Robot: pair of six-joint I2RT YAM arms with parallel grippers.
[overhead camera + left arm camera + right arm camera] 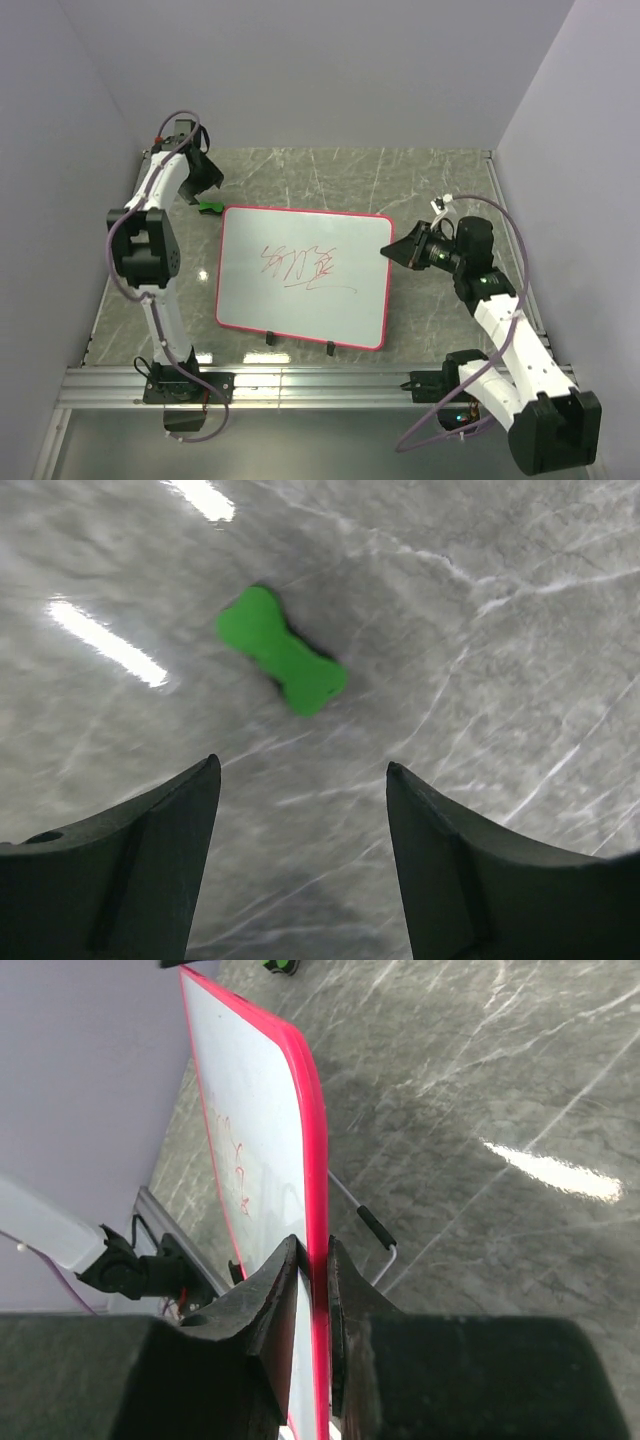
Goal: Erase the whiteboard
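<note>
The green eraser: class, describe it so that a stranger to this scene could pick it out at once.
Start at the whiteboard, the big red-framed board held over the grey table. Just off its far left corner lies the green eraser, near the open left gripper. It alone is bright green and bone-shaped.

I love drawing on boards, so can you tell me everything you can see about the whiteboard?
The whiteboard is a big flat white rectangle with rounded corners and a thin red-pink frame, and it looks like smooth plastic. Its middle bears red scribbles, not yet erased. Two small black clips sit on its near long edge. It is held up at a tilt over the grey marbled table, and the right hand pinches its right edge between both fingers.
</note>
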